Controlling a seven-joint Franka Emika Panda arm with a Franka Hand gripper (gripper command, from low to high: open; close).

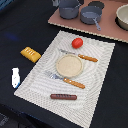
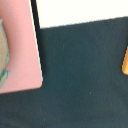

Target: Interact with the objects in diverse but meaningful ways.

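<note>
Exterior view: on the dark worktop (image 1: 115, 85) a pale mat (image 1: 95, 75) carries a tan plate (image 1: 68, 65), the tomato (image 1: 77, 42) beyond it and the sausage (image 1: 63, 96) nearer; a fork (image 1: 65, 79) and knife (image 1: 80, 56) flank the plate. The bread (image 1: 30, 54) and bottle (image 1: 15, 77) lie off the mat, toward the exterior view's left. Two grey pots (image 1: 80, 11) stand on a pink board (image 1: 107, 29). Wrist view: dark worktop, a pink board corner (image 2: 20, 45), a white edge; the tool is not seen, so its opening cannot be told

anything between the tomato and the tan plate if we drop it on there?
Yes, the knife. The tomato sits on the placemat just beyond the plate, with only the knife lying between them, flat along the plate's far edge. The plate is bare. The gripper shows in neither view, so its own path cannot be judged.
</note>
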